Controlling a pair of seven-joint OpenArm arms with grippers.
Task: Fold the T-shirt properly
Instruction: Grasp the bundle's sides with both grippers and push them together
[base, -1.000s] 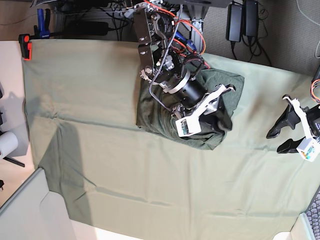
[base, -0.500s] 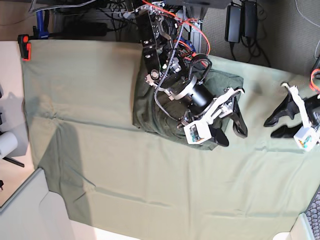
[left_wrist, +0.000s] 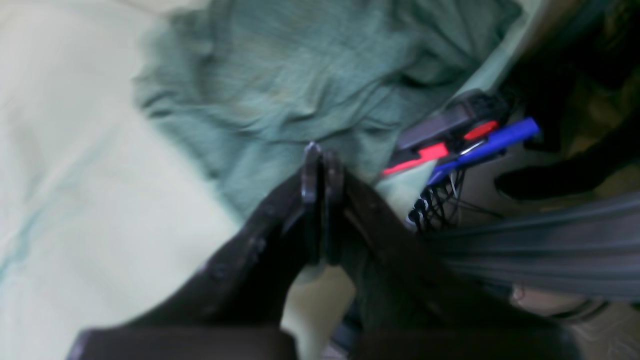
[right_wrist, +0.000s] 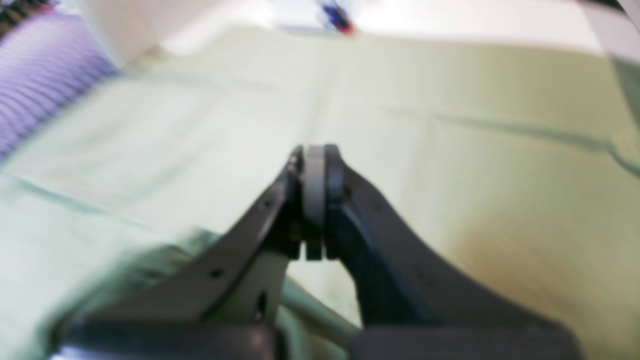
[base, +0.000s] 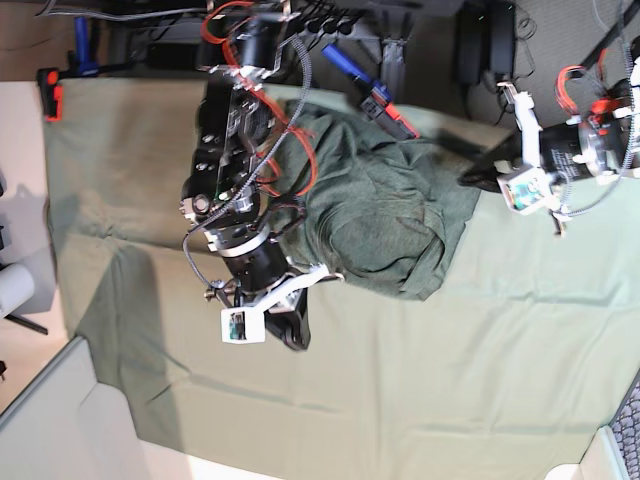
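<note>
Mint table cloth (base: 450, 340) (creased), T-shirt (base: 380, 215) bunched, left gripper (left_wrist: 320, 165) and right gripper (right_wrist: 315, 170) pressed together, empty

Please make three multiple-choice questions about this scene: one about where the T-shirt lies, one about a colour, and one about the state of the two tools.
1. Where does the T-shirt lie?
A. On the floor
B. On the table cloth, near its far edge
C. Hanging from a tool

2. What colour is the clamp at the corner of the table cloth?
A. Red and black
B. Yellow
C. White

3. In what state are the left tool and the right tool?
A. Both wide open
B. Both shut and holding nothing
C. Both shut on the T-shirt

Answers:
1. B, the base view shows the dark shirt bunched on the paler cloth near the arm bases.
2. A, the base view shows a red and black clamp there.
3. B, each wrist view shows the fingers pressed together with no fabric between them.
</note>
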